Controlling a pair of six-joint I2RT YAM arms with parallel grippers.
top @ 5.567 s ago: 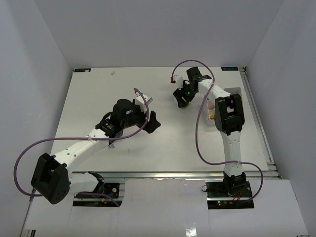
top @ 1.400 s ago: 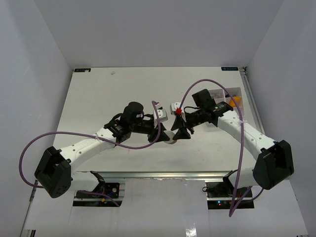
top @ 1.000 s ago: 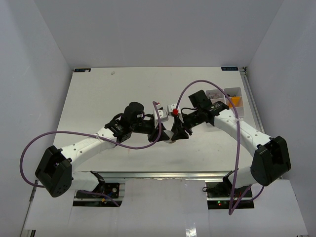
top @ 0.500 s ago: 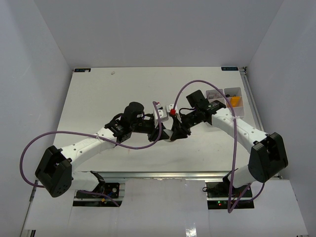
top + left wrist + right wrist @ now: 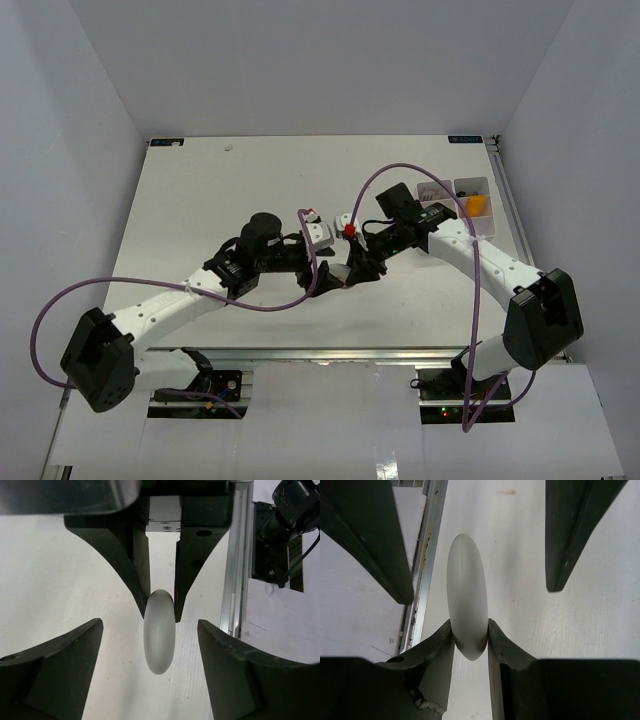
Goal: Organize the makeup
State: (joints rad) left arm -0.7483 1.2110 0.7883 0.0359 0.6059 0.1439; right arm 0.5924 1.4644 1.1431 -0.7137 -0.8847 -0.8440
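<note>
The white oval compact (image 5: 466, 595) stands on edge well above the table, with my right gripper (image 5: 470, 626) shut on its near end. In the left wrist view the same compact (image 5: 159, 630) hangs between my left gripper's (image 5: 150, 624) wide-open fingers (image 5: 55, 670) without touching them; the right gripper's fingers (image 5: 135, 575) clamp its far end. From above, both grippers meet at mid-table, the left (image 5: 325, 275) facing the right (image 5: 350, 270), and the compact (image 5: 340, 277) is mostly hidden between them. An orange tube (image 5: 478, 204) lies in the white tray (image 5: 470, 181).
The white compartment tray stands at the back right, beside the table's right rail (image 5: 520, 240). The table's aluminium front rail (image 5: 234, 580) runs in front of the right gripper. Purple cables loop over both arms.
My left gripper has opened and let go of the compact, and its arm has drawn back a little to the left. The right gripper has closed on the compact and stays in place.
</note>
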